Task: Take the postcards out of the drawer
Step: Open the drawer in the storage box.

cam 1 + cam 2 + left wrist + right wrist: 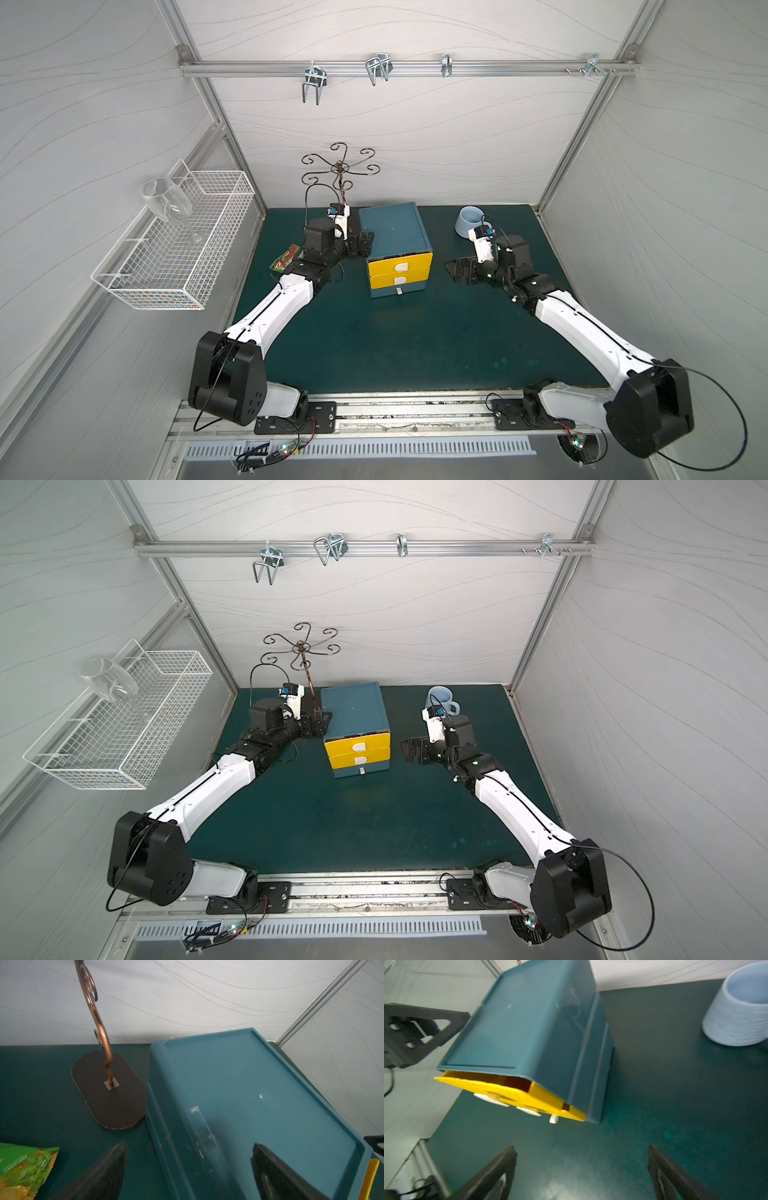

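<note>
Reaching in from the mat's (395,340) 7 o'clock corner, the left arm (270,307) stretches low toward 11 o'clock and bends at the wrist, bringing the left gripper (189,1144) to the cabinet's (392,228) left flank near its front corner. The jaws stand wide and hold nothing, one finger (108,1167) over the mat and its mate above the cabinet's top, astride the upper left edge; whether either touches it cannot be told. The right arm (582,324) comes from 5 o'clock toward 1 o'clock and turns at the wrist toward the cabinet, so the right gripper (581,1148) hangs over bare mat near the cabinet's right side, apart from it, jaws likewise spread wide and empty. The cabinet, teal with two yellow drawer fronts facing 6 o'clock, sits at the mat's 12 o'clock, between the two grippers. A copper stand (340,183) rises just beside it at 11 o'clock, a pale blue mug (469,222) stands at 1 o'clock just beyond the right wrist, and a green-orange packet (286,259) lies at 10 o'clock, partly under the left arm. The top drawer (401,262) is out only a crack. In that crack the right wrist view shows a dark red sliver, the postcards (517,1083), lying inside the drawer under the cabinet's top; their lettering and number cannot be made out.
</note>
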You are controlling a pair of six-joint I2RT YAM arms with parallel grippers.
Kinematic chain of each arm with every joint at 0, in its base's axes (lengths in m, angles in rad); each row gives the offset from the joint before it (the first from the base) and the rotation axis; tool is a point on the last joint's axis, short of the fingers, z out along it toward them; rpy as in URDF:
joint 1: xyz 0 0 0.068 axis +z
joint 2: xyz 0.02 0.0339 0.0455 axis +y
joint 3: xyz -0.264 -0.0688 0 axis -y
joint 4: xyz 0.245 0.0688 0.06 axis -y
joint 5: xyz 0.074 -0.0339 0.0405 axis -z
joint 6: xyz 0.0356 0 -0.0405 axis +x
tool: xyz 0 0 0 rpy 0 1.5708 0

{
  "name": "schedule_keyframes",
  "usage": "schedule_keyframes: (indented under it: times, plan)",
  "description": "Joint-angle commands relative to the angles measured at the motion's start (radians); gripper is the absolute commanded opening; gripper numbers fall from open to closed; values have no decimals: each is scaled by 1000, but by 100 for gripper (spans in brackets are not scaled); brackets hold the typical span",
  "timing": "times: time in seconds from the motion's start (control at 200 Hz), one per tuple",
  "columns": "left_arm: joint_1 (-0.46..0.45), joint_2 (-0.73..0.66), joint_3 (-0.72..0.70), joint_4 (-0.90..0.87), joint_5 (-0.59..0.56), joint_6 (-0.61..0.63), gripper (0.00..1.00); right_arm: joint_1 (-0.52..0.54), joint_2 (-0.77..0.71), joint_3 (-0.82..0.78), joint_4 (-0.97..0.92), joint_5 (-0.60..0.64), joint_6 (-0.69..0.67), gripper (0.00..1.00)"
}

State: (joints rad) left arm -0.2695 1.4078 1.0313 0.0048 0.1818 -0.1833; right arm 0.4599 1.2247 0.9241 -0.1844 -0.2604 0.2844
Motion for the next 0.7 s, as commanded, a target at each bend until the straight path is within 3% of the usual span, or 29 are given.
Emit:
schedule_keyframes:
  times: [0.0,0.38,0.695]
  plan:
    - [-11,31,82,-77,2,-2,96,22,25,36,-13,-104,90,99]
    - [-25,93,152,-227,-63,-1,93,45,82,18,156,-261,344,99]
    - [-34,123,151,-248,-71,-52,92,76,112,-25,277,-292,554,98]
